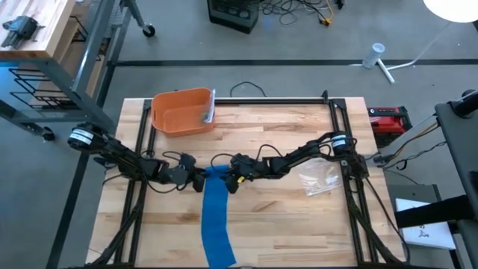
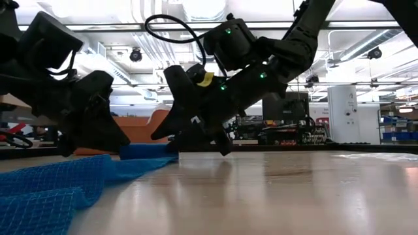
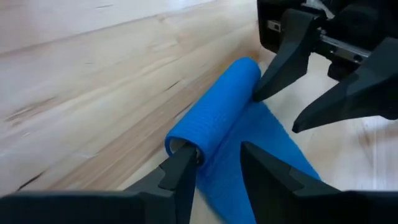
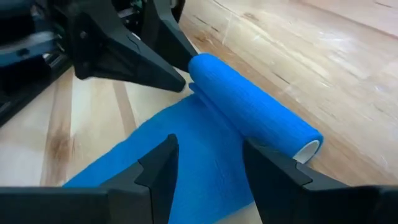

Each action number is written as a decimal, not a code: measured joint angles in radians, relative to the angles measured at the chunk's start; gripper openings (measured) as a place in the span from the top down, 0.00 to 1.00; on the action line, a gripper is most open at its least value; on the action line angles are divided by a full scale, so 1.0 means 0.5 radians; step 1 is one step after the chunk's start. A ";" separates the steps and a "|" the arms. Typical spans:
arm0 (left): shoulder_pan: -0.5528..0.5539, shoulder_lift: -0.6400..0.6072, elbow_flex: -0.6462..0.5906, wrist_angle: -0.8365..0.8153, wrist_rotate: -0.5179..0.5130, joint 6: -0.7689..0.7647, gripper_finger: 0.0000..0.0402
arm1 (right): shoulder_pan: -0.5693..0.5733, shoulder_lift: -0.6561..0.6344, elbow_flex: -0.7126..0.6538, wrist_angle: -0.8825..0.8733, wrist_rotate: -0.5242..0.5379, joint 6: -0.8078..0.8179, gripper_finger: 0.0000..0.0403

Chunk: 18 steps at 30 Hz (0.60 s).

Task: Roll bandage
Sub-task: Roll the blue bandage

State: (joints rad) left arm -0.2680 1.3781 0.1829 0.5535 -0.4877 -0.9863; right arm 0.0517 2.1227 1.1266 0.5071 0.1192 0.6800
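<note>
A blue bandage lies on the wooden table. Its rolled part (image 1: pixel 216 172) lies crosswise, a white core showing at each end, and its flat strip (image 1: pixel 216 224) runs from the roll to the near edge. My left gripper (image 1: pixel 196 181) stands open at the roll's left end and my right gripper (image 1: pixel 228 183) stands open at its right end. Both slant down toward the table. In each wrist view the flat strip shows between that gripper's own fingers, just near of the roll. My left gripper has one fingertip (image 3: pixel 186 163) at the roll's left end (image 3: pixel 180 146); I cannot tell whether it touches. Its other finger stands over the flat strip. The roll lies on the table. My right gripper has one fingertip (image 3: pixel 256 93) against the roll's near side close to its right end (image 3: pixel 249 81), coming in slanting down from the table's right. Its other finger (image 3: pixel 298 124) stands over the flat strip (image 3: pixel 261 143).
An orange bin (image 1: pixel 181 112) stands at the far left of the table. A clear plastic bag (image 1: pixel 317 181) lies on the near side of my right arm. Black frame rails (image 1: pixel 340 134) run along the table's sides and far edge.
</note>
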 joint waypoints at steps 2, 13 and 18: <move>0.000 0.000 0.000 0.019 -0.001 0.020 0.71 | 0.000 0.000 -0.002 -0.002 -0.024 0.001 0.57; -0.001 -0.002 0.000 0.148 -0.001 0.116 0.71 | 0.000 -0.039 -0.004 -0.138 -0.037 0.033 0.57; -0.001 -0.002 0.000 0.145 0.000 0.123 0.71 | 0.005 -0.121 -0.007 -0.373 -0.028 0.037 0.57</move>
State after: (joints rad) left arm -0.2684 1.3769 0.1829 0.6261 -0.4877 -0.9247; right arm 0.0540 2.0622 1.1229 0.3205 0.1051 0.6983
